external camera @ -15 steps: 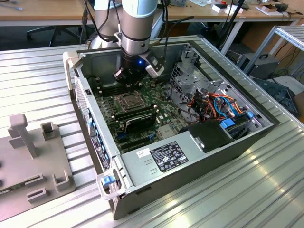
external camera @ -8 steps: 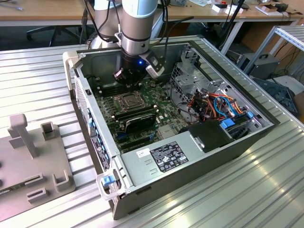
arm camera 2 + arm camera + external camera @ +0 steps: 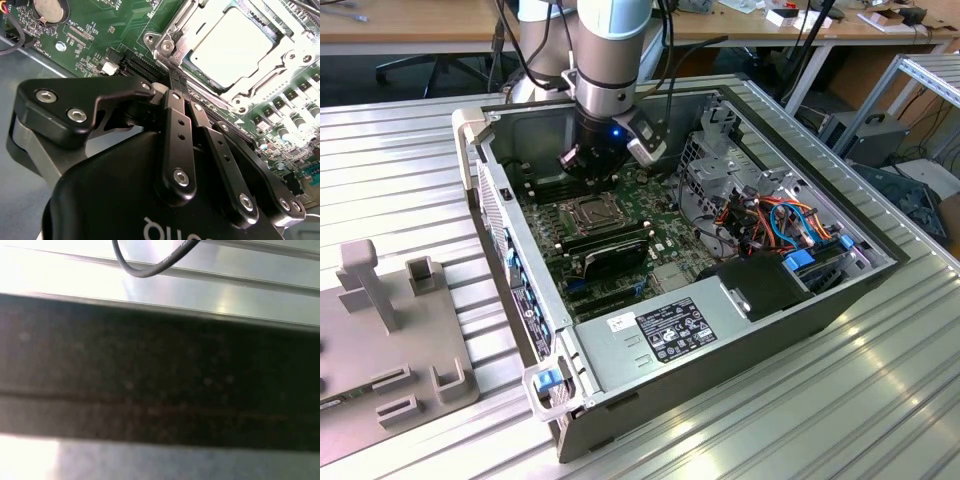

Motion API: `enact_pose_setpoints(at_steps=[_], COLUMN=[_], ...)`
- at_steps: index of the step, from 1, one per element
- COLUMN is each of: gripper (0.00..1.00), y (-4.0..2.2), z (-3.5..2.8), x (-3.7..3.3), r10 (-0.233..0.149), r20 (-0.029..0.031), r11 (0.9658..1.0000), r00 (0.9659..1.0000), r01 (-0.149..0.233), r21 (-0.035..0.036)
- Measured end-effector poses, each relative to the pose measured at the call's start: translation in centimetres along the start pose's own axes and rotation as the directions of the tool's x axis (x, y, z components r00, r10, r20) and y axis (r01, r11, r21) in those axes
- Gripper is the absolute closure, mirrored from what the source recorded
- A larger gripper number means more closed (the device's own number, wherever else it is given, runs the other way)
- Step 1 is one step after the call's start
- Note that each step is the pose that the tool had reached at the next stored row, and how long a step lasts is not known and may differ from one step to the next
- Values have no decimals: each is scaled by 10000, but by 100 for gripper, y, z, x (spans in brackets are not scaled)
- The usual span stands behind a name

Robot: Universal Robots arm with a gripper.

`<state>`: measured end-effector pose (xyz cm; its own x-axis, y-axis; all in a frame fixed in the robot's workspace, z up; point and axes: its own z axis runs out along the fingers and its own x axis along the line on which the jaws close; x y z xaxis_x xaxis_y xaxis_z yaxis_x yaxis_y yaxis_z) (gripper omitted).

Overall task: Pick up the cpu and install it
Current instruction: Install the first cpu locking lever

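The cpu (image 3: 234, 46), a pale square chip, lies flat in the socket on the green motherboard (image 3: 95, 30), with a bright metal frame (image 3: 172, 37) around it. In the exterior view the cpu (image 3: 590, 211) shows as a small pale square in the open computer case. My gripper (image 3: 586, 166) hangs just behind the socket, low over the board. In the second wrist view my gripper (image 3: 175, 82) has its black fingers (image 3: 176, 125) drawn together, shut on nothing, with the tips just beside the socket frame and apart from the chip.
The case wall (image 3: 510, 230) rises on the exterior view's left. Long black modules (image 3: 608, 247) lie in front of the socket, then the power supply (image 3: 670, 330). Orange and blue cables (image 3: 785, 225) fill the right. A grey fixture (image 3: 390, 330) stands on the ribbed table (image 3: 800, 420).
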<state>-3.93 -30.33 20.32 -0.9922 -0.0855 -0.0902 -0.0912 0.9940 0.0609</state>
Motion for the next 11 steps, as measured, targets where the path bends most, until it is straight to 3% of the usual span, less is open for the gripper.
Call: enact_pose_setpoints(at_steps=[11], gripper=[89], y=[-2], z=[14], x=[1], r10=[3], r20=[5], r11=[10000], r00=[10000], r01=[-3], r21=[-27])
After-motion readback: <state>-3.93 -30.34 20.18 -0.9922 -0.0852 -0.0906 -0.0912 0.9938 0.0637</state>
